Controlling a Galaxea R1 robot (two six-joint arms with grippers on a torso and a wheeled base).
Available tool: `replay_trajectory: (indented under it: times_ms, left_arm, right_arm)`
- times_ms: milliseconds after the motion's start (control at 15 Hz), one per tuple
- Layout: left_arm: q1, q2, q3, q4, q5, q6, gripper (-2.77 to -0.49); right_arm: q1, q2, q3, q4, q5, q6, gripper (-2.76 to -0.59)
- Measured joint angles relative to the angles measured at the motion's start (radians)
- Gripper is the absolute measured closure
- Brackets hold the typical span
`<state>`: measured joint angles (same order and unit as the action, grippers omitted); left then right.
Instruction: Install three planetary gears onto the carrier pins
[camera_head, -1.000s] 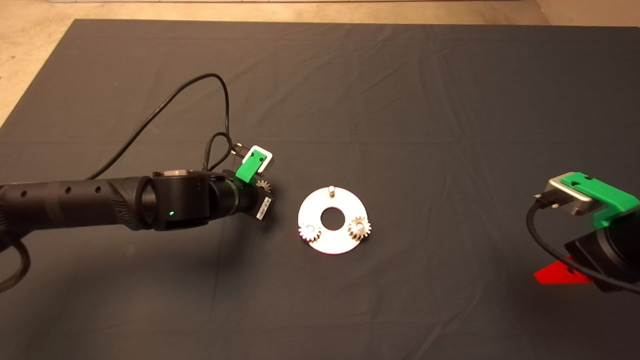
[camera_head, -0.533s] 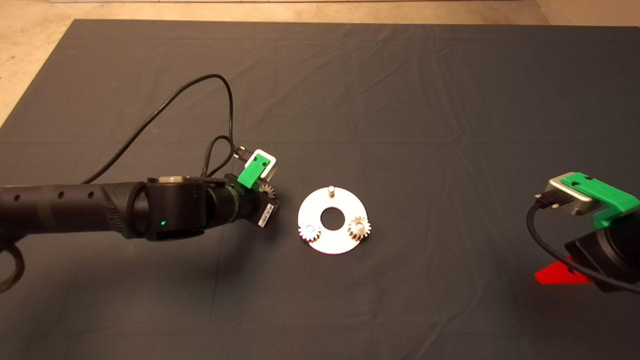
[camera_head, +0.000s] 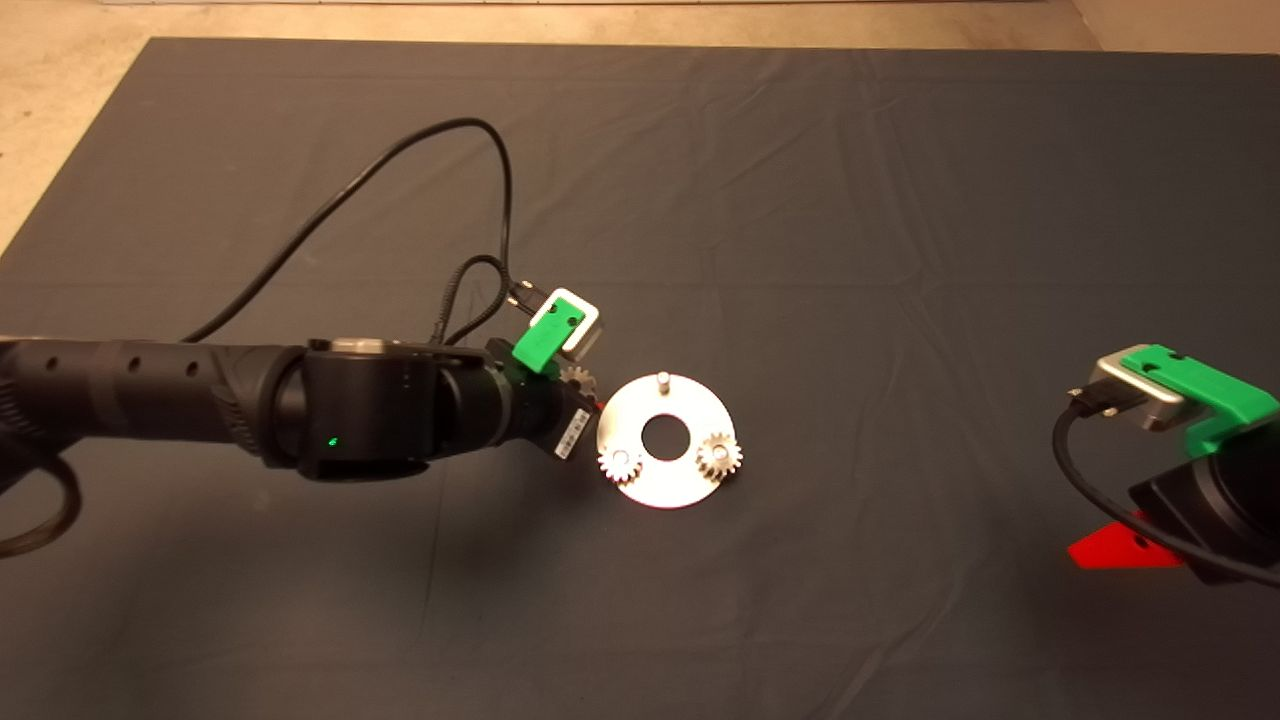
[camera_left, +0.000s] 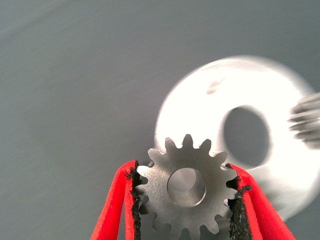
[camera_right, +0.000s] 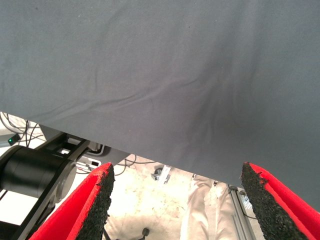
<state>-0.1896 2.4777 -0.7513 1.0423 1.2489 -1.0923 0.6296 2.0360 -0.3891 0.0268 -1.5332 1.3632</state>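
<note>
Head view: left claw, arm level from frame left, pinches a gear beside the disc; right claw, parked lower right, half open.

No readable text is to be made out anywhere. A small white label is seen on the left arm's wrist, just beside the disc, but its print is too small to be read.
</note>
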Motion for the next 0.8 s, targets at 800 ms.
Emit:
replay_trajectory:
  times_ms: [800]
  left_arm:
    - [-0.032,0.149,-0.091,-0.022,0.122,0.032,-0.78]
  right_arm:
    - [0.000,0.000,0.000,0.000,0.001,0.000,-1.87]
